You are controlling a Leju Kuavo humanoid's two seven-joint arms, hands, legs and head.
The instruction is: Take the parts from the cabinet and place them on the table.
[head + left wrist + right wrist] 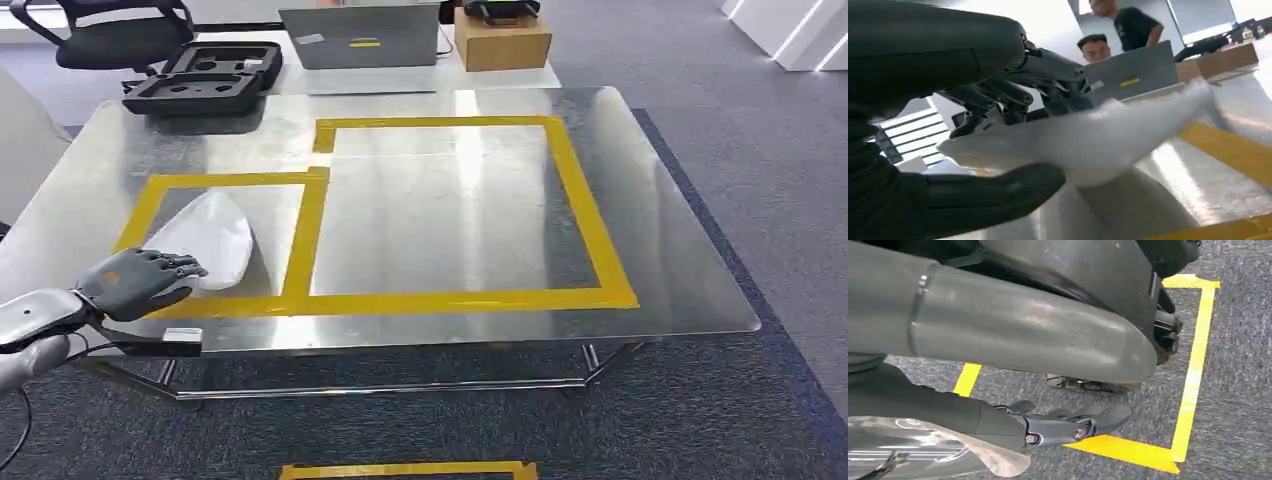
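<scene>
Bag (208, 238), white and soft, lies on the steel table (680, 270) inside the smaller yellow-taped box (306, 235) at the near left corner. The left hand (135, 281) is at the bag's near end; in the left wrist view the thumb (998, 197) sits under the bag (1098, 140) and the dark fingers (998, 97) curl over its top, so the hand grips the bag while it rests on the table. The right hand (1068, 427) hangs low above grey carpet (1238, 365) marked with yellow tape (1193, 370); its fingers are stretched out and hold nothing.

Next to the small box, a larger taped rectangle (590, 215) covers the middle of the table. Past the far edge stand a black foam-lined case (205, 78), a grey laptop (362, 36) and a cardboard box (502, 42), with a black office chair (105, 35) at far left. Two people (1118, 30) are seen behind the laptop in the left wrist view.
</scene>
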